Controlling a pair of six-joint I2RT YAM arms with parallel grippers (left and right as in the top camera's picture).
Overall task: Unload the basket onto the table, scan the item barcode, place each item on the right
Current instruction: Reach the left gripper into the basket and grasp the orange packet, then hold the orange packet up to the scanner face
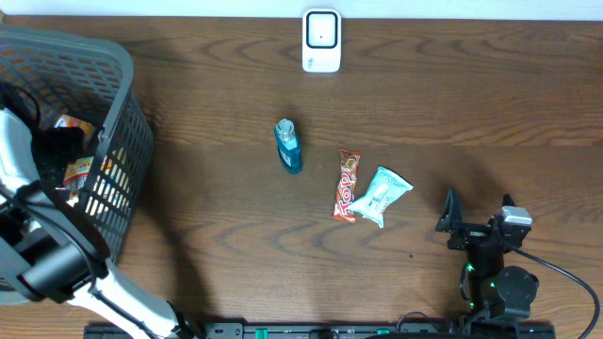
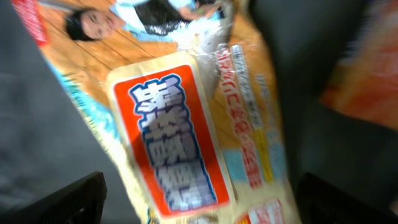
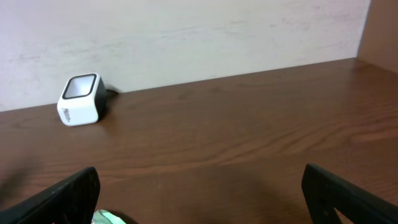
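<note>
The left arm reaches into the basket [image 1: 132,132], which stands at the left edge of the table [image 1: 471,94]. The left pincer [image 2: 202,193] hangs wide open over a snack bag [image 2: 180,137] lying in the basket. Its two fingers [image 2: 81,199] stand out to either side of the bag, and neither can be seen to touch it, so it has hold of nothing. The bag is yellowish, with a red label bearing blue characters and a picture of a face at one end. More orange wrappers lie beside it, too blurred to read.

The scanner [image 1: 321,40], a small white box with a dark window, sits at the middle of the far edge, against the wall.

Three things lie around the middle of the table. A teal bottle [image 1: 288,145] lies on its side. Toward the right edge from it lies a red-and-orange bar [image 1: 347,185], with a pale teal packet [image 1: 382,196] touching its right side.

The right arm rests near the near right corner. The right pincer [image 3: 199,186] is spread fully apart and empty, pointing across the bare wood toward the far edge. The scanner shows at the left of its view.
</note>
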